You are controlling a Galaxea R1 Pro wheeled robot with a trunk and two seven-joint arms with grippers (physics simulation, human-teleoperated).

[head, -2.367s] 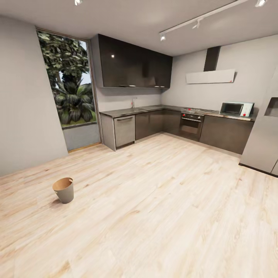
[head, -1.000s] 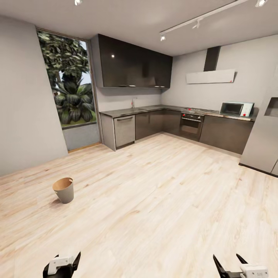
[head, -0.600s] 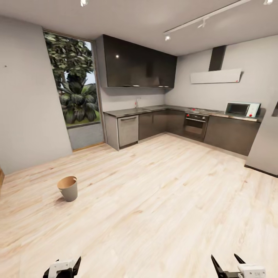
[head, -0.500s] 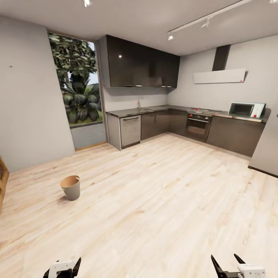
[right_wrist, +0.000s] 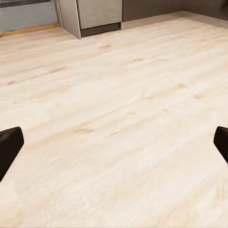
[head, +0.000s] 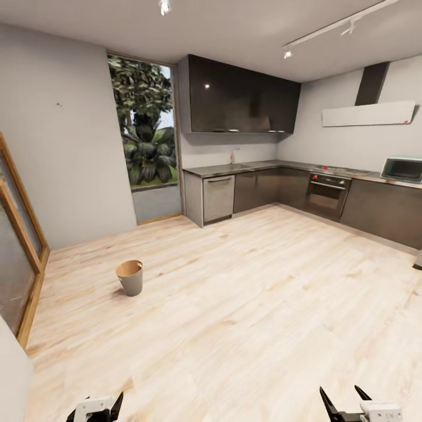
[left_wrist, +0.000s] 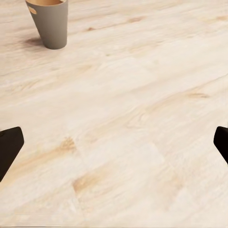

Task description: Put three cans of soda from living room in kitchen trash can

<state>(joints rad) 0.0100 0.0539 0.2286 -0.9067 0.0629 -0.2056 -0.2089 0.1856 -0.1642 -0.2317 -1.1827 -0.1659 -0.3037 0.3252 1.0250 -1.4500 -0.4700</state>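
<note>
Pale, light-wood plank floor [head: 252, 305] underfoot, running the whole depth of the kitchen. Nearest, at the head view's lower edge, the left gripper [head: 94, 409] and the right gripper [head: 351, 407], both white-bodied with black fingers, both with jaws spread wide and nothing between them (same in the wrist views: dark fingertips [left_wrist: 9, 148] at the far edges of the frame, bare boards in the gap). Further out on the left, standing upright and alone on the planks, the small round tapered trash can [head: 130, 277], grey outside, tan-brown inside; in the left wrist view [left_wrist: 50, 21], with an oval handle hole near its rim. Well apart from both grippers. Off to the left, a wood-framed glass door [head: 17, 246] against the grey wall. Beyond, a tall window [head: 143, 126] full of green foliage. At the back, glossy dark wall cabinets [head: 243, 97] over a dark worktop [head: 246, 169], a steel dishwasher front [head: 218, 198], a steel oven [head: 327, 196], and a pale microwave [head: 403, 170] at the right edge.
</note>
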